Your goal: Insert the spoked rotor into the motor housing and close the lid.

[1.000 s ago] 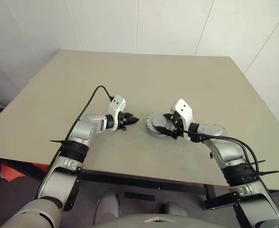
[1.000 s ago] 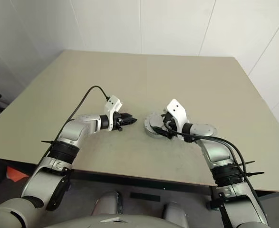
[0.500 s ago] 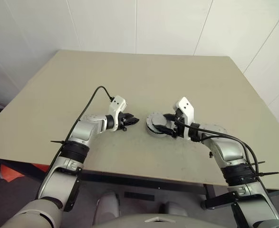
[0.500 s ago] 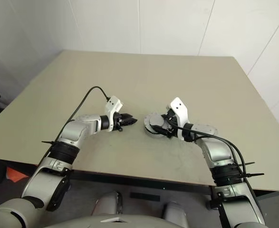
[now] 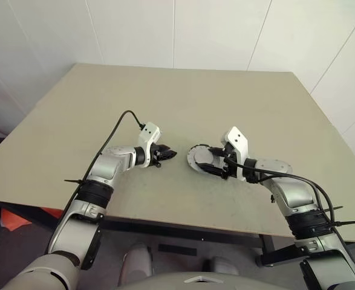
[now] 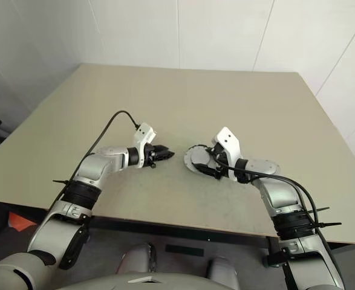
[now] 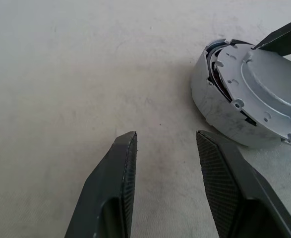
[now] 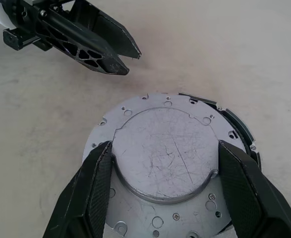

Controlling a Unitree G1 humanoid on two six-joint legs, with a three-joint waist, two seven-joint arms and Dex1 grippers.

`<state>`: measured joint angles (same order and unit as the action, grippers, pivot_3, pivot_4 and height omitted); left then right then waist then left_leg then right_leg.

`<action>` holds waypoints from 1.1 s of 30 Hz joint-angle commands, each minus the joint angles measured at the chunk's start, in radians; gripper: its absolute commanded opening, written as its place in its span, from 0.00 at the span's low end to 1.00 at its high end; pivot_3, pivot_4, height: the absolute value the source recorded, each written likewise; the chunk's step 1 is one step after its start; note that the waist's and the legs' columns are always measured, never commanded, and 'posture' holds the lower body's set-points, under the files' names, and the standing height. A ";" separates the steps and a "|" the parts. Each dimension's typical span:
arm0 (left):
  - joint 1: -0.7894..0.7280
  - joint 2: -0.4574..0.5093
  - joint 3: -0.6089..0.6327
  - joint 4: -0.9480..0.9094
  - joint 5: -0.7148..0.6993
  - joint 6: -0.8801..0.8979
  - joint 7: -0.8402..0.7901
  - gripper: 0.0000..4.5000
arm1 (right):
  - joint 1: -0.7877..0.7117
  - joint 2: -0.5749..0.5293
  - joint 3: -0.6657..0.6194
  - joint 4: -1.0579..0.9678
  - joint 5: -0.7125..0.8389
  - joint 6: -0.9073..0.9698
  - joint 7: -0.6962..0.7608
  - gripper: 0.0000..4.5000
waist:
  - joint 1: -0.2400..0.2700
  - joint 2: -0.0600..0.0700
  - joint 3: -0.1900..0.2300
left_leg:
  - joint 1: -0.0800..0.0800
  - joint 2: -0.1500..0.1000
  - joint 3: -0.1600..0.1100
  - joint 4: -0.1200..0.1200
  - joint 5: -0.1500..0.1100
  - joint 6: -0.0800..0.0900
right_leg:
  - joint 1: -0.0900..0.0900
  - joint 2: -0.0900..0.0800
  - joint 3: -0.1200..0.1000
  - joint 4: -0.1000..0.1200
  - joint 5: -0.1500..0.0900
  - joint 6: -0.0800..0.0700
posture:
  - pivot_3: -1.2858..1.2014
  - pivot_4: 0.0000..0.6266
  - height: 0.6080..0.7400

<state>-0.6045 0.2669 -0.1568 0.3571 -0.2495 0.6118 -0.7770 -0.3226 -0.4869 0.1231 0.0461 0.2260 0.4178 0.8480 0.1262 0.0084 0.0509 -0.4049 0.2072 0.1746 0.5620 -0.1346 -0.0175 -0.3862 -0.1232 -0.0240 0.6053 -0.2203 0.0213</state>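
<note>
The right gripper (image 8: pixel 162 191), clamped across the lid (image 8: pixel 165 153), has tilted it slightly on the motor housing (image 7: pixel 219 111); it looks unseated. The left gripper (image 7: pixel 165 144) waits just left, fingers apart, empty.

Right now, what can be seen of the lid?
The lid is a round, scratched grey metal disc with a raised centre and a flat flange dotted with small holes. It sits tilted on the motor housing, a gap open on one side. The right claw grips its raised centre, one finger on each side.
</note>
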 commanded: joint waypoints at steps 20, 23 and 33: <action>0.018 -0.009 0.001 -0.052 0.001 0.014 0.000 0.45 | -0.042 0.006 -0.011 0.007 -0.028 0.016 -0.063 0.71 | -0.002 0.000 0.000 | 0.001 0.000 0.000 0.000 0.000 -0.001 | 0.000 0.000 0.000 0.001 0.000 0.000 | 0.52 0.00 1.00; 0.015 -0.007 0.004 -0.048 0.001 0.012 0.000 0.45 | -0.036 0.000 -0.005 0.009 -0.035 0.013 -0.055 0.71 | -0.002 0.000 0.000 | 0.001 0.000 0.000 0.000 0.001 -0.001 | 0.000 0.000 0.000 0.001 0.000 0.000 | 0.52 0.00 1.00; 0.012 -0.011 0.005 -0.041 0.002 0.008 0.002 0.45 | -0.028 -0.012 0.019 0.049 -0.073 -0.011 -0.056 0.71 | -0.002 0.000 0.000 | 0.001 0.000 0.000 0.000 0.001 -0.001 | 0.000 0.000 0.000 0.001 0.000 0.000 | 0.52 0.00 1.00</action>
<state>-0.5776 0.2546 -0.1603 0.3409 -0.2465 0.6308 -0.7762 -0.3475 -0.4783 0.1332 0.0702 0.1902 0.4134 0.8015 0.1239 0.0084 0.0509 -0.4039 0.2073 0.1745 0.5623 -0.1341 -0.0183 -0.3856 -0.1231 -0.0237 0.6061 -0.2202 0.0212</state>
